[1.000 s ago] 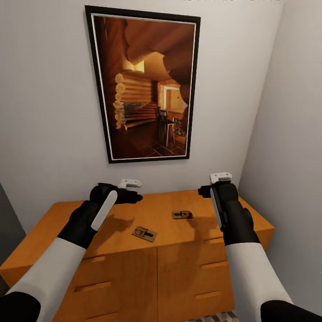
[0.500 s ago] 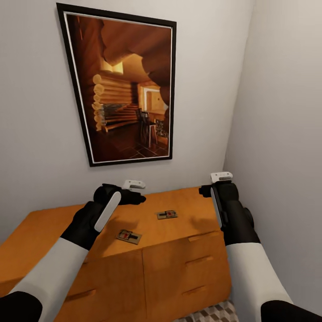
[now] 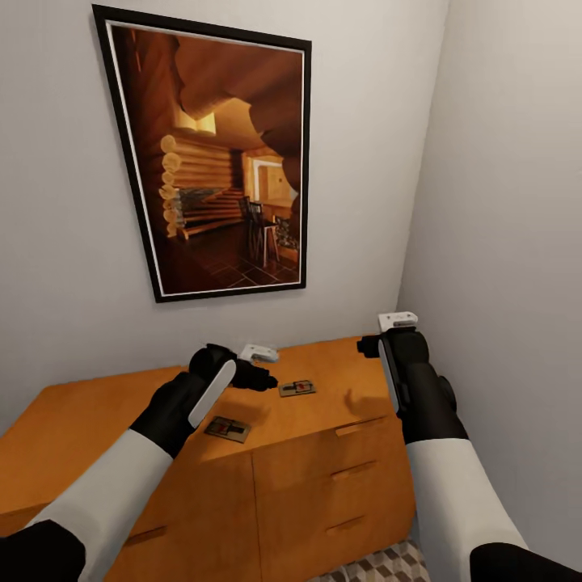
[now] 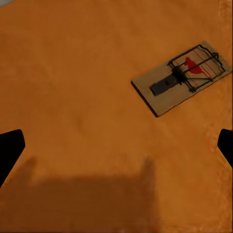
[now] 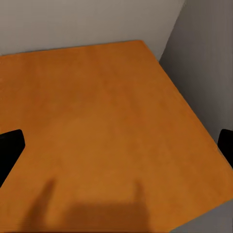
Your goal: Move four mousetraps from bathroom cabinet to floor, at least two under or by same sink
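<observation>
You are looking down from the head camera at the cabinet (image 3: 267, 453), its orange-brown top running up to the back wall and its right end sitting near the side wall. Two mousetraps are lying on that top. The nearer mousetrap (image 3: 227, 429) is resting close to the front edge, above the seam between the drawer fronts. The farther mousetrap (image 3: 297, 388) is sitting toward the middle of the top, right of centre, well apart from the first.

Your left gripper (image 3: 260, 365) is hovering above the top just beside the farther mousetrap, on its left. In the left wrist view its two dark fingertips (image 4: 9, 148) are showing at opposite margins, so the jaws are standing wide apart with nothing between them; the mousetrap (image 4: 182, 76) is lying flat on the wood ahead of them, its wire bar and red patch facing up.

Your right gripper (image 3: 386, 333) is hanging over the top's right back corner. In the right wrist view its fingertips (image 5: 10, 145) are likewise spread to the margins, holding nothing, above bare wood near the right edge.

A framed picture (image 3: 217, 158) of a log-cabin interior is hanging on the back wall above the cabinet. A patch of patterned bathroom floor (image 3: 380, 566) is showing below the cabinet's right front corner.
</observation>
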You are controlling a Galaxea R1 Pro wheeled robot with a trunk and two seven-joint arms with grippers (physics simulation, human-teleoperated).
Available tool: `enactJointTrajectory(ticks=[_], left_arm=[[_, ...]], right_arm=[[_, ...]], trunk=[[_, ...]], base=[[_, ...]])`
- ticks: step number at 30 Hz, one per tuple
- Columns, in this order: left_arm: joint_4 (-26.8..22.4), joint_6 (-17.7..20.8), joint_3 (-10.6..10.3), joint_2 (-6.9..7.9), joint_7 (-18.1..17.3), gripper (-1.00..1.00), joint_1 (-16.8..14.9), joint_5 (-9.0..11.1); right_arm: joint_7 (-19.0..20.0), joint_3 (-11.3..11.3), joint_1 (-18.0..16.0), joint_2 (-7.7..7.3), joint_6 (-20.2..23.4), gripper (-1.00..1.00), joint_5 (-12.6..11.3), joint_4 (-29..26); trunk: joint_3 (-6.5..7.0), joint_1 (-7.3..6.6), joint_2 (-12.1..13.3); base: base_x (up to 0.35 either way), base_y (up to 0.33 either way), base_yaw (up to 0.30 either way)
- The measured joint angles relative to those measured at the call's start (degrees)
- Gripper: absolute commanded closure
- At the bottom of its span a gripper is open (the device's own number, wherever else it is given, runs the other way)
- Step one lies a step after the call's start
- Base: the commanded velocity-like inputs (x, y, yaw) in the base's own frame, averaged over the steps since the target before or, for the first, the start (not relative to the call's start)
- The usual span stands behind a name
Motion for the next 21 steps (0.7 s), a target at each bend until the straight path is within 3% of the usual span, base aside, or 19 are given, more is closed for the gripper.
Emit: enactJointTrajectory(ticks=[8, 17, 21], left_arm=[[2.23, 0.00, -0.48, 0.07, -4.52, -1.00, -3.59, -0.11], [0.85, 0.00, -0.79, -0.66, -5.60, -1.00, -4.49, -0.05], [0.06, -0.01, -0.88, -0.77, -5.71, -1.00, -4.58, 0.13]], right_arm=[[0.02, 0.00, 0.00, 0.02, 0.00, -1.00, -0.01, 0.08], [-0.01, 0.01, 0.00, 0.01, 0.00, -1.00, 0.07, 0.09], [-0.09, 0.00, 0.00, 0.11, 0.01, -1.00, 0.13, 0.08]], trunk=[[0.01, 0.00, -0.01], [0.00, 0.00, -0.01], [0.00, 0.00, -0.01]], base=[[0.000, 0.000, -0.001], [0.000, 0.000, -0.008], [0.000, 0.000, -0.148]])
